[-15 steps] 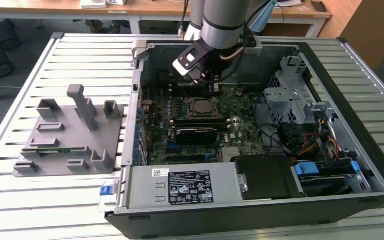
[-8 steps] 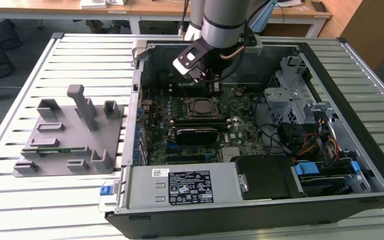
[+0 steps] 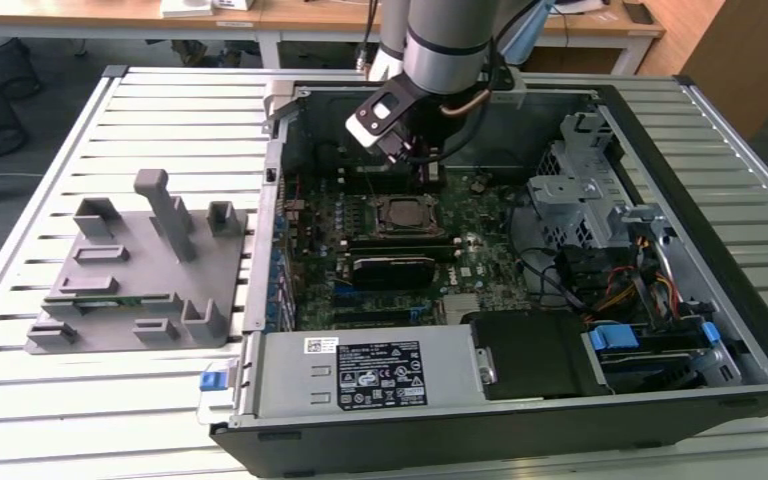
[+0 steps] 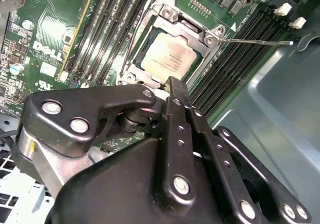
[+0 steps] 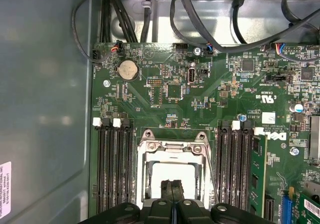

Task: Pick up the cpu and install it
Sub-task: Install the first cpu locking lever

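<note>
- Silvery-grey metal marks the cpu [image 4: 169, 58], which is seen lying flat inside the socket frame [image 4: 172, 14] on the green motherboard [image 5: 175, 92].
- The gripper [image 4: 176, 87] is held close over one edge of the socket. Its jaws are pressed together and nothing is gripped.
- The seating step is judged done, and locking the chip down appears to be in hand.
- A careful push on the thin retention lever [image 4: 260, 42] is judged to be called for, without the chip being disturbed.
</note>
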You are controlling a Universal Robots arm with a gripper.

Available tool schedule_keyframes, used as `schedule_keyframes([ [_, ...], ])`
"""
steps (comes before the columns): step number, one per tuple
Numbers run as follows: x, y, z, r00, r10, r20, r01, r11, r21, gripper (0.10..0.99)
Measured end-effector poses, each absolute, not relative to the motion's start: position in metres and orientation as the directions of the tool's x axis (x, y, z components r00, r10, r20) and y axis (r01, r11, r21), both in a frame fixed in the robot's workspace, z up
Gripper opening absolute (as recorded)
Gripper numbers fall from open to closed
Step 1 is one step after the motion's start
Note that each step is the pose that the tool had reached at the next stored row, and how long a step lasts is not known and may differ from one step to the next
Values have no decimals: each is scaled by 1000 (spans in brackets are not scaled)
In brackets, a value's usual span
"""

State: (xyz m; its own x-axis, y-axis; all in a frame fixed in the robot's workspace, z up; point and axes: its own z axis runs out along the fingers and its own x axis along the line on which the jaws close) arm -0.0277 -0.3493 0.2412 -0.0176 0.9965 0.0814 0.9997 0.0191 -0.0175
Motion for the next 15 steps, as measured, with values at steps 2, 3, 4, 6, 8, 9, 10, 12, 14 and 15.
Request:
schedule_keyframes([
  [2,-28,-349,242,-18,997,81,1000,19,-18,110],
  [3,-28,-349,242,-18,997,81,1000,19,-18,110],
  [4,-28,-349,243,-18,997,81,1000,19,-18,110],
  [6,-28,-349,243,-18,997,81,1000,19,-18,110],
  [8,-28,-349,244,-18,997,81,1000,19,-18,110],
  [9,-28,-349,244,-18,997,81,1000,19,-18,110],
  [10,-28,-349,245,-18,997,81,1000,19,-18,110],
  [12,-28,-349,246,-18,997,82,1000,19,-18,110],
  [14,-28,-349,246,-18,997,81,1000,19,-18,110],
  [15,-28,-349,247,-18,997,81,1000,19,-18,110],
])
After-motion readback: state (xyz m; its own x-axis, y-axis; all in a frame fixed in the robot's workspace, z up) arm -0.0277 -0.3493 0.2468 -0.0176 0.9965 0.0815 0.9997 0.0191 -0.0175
